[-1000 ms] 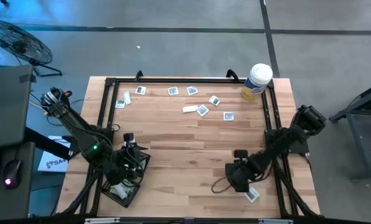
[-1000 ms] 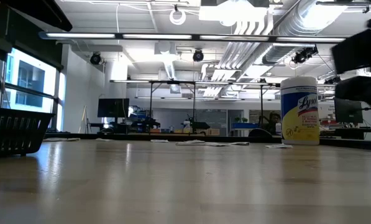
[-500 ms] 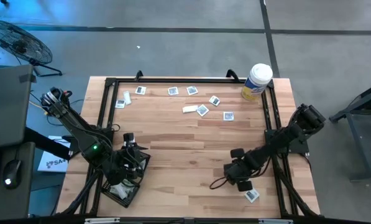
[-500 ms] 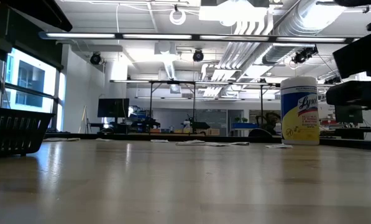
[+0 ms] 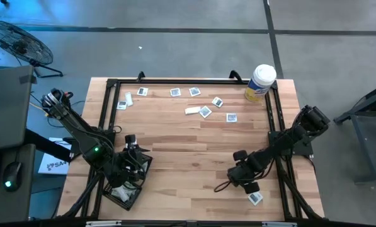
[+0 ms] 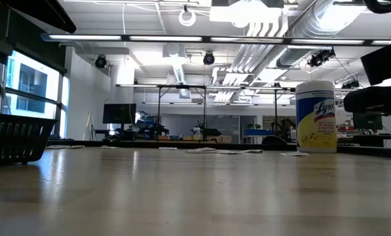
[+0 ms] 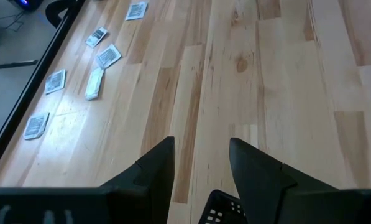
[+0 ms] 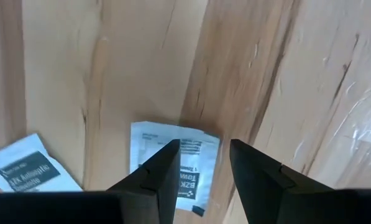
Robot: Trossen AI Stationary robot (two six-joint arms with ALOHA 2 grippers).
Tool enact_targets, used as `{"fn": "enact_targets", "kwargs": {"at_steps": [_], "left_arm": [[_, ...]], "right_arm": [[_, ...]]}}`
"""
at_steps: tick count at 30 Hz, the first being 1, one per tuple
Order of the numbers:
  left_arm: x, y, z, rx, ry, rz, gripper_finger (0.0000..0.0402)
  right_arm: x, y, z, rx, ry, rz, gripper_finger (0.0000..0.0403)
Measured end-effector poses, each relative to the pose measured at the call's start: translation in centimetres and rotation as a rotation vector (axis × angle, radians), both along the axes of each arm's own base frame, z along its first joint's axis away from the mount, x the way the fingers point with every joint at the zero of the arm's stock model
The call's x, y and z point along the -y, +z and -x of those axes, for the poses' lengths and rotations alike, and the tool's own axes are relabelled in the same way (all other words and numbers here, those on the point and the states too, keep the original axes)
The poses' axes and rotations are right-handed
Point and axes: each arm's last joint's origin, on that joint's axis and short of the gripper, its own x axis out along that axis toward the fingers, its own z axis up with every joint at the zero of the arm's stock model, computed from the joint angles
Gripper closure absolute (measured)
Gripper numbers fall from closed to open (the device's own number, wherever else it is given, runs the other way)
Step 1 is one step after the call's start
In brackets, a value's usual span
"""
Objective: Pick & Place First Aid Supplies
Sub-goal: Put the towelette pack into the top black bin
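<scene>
Several first aid supplies [image 5: 205,112], small flat packets, lie scattered along the far part of the table; the left wrist view shows them too [image 7: 95,84]. Two more packets lie near the table's near right corner: one [image 8: 176,163] right under my right gripper [image 8: 202,149], the other [image 8: 30,169] beside it. My right gripper [image 5: 245,181] points down, open, above them and touches nothing. My left gripper [image 7: 201,149] hangs open over a black mesh tray [image 5: 126,186] at the near left, tilted toward the table's middle.
A white canister with a yellow label [image 5: 260,82] stands at the far right corner and shows in the low view [image 6: 315,117]. A black frame [image 5: 106,107] runs around the table. The black mesh tray [image 6: 15,137] stands at the low view's left. Bare wood [image 5: 188,151] fills the middle.
My right gripper has rolled about its own pointing line above the near right packets and shifted slightly toward the table's far edge, so the packet at the near right corner lies more exposed. Its fingers keep the same gap. The packets have stayed where they were.
</scene>
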Motion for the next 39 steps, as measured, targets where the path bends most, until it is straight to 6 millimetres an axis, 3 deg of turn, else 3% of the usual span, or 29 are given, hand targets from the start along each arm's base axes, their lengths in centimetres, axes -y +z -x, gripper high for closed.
{"fn": "enact_targets", "kwargs": {"at_steps": [7, 15, 22, 26, 32, 39], "left_arm": [[0.0, 0.0, 0.0, 0.000, 0.000, 0.000, 0.0252], [0.0, 0.0, 0.0, -0.001, 0.000, 0.000, 0.0252], [0.0, 0.1, -0.1, 0.016, 0.006, 0.002, 0.0252], [0.1, -1.1, -0.2, 0.069, 0.028, -0.010, 0.0252], [0.1, -3.4, -0.5, 0.144, 0.046, 0.035, 0.0252], [-0.6, -4.6, -2.2, 0.241, 0.034, 0.138, 0.0252]], "right_arm": [[0.0, -0.2, -0.1, 0.010, 0.062, 0.007, 0.0280], [-0.3, -1.6, -0.4, -0.036, 0.116, 0.025, 0.0337], [0.0, -1.7, -0.4, -0.020, 0.120, 0.066, 0.0392], [0.1, -1.6, -0.6, -0.013, 0.107, 0.068, 0.0399], [-0.6, 0.1, -2.5, 0.094, 0.109, 0.138, 0.0401], [-1.4, 3.5, -5.1, 0.309, 0.060, 0.236, 0.0402]]}}
